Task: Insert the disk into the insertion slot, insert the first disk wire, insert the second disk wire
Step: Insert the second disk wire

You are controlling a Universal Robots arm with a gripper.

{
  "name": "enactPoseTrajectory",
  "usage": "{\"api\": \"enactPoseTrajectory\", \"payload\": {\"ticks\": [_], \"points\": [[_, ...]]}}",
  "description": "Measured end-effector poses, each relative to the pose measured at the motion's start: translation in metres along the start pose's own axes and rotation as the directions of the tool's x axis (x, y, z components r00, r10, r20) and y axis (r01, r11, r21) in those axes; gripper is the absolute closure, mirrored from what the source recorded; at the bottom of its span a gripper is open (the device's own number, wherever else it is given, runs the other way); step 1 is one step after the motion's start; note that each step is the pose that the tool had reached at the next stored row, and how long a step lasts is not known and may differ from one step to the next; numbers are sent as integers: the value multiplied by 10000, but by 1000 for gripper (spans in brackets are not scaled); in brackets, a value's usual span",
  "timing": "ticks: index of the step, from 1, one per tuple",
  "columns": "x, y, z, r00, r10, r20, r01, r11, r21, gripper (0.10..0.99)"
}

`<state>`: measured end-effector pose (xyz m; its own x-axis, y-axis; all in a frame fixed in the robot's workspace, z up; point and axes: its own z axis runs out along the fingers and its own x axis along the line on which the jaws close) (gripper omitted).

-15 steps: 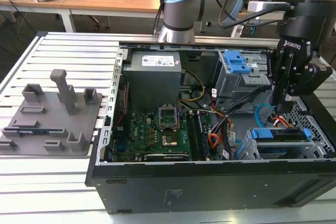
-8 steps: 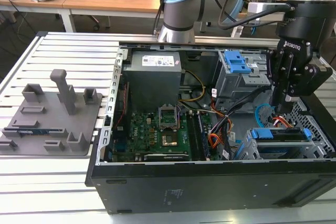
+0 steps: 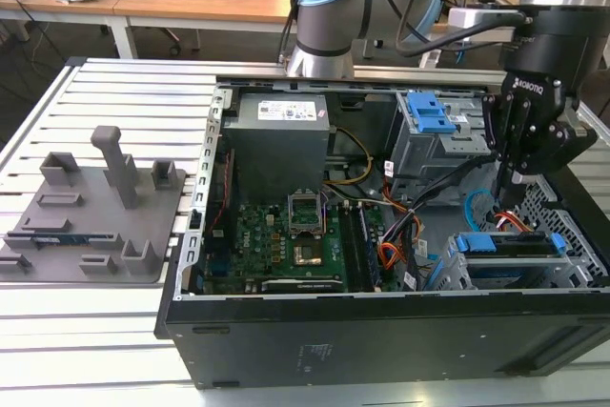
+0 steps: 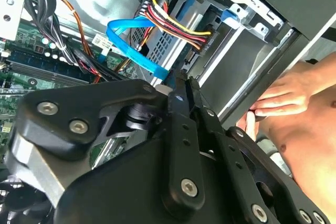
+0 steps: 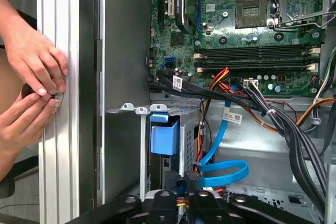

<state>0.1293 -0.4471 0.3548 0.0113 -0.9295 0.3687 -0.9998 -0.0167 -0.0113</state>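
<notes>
Disk lies flat inside the insertion slot, long axis along it; jaws' state unclear.

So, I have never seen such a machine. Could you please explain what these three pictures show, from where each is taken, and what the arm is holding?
This is a robot arm working inside an open desktop computer case that lies on a slatted metal table. The exterior view is taken from a camera standing off the arm; both wrist views come from cameras riding on the arm, looking past its black pincer. The pincer is lowered into the case, close to the blue flat cable and the bundle of coloured wires. The disk, in its blue frame, already sits in the insertion slot. Whether the pincer grips anything is not clear. Beside the case stands a grey plastic holder. A person's hands rest at the table's edge.
</notes>
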Motion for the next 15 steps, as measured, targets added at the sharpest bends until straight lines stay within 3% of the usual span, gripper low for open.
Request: {"api": "enactPoseTrajectory", "payload": {"ticks": [8,15], "points": [[-5,-2,22,10000,0,13,0,10000,0,925],[15,-122,30,10000,2,77,-2,10000,-1,925]]}}
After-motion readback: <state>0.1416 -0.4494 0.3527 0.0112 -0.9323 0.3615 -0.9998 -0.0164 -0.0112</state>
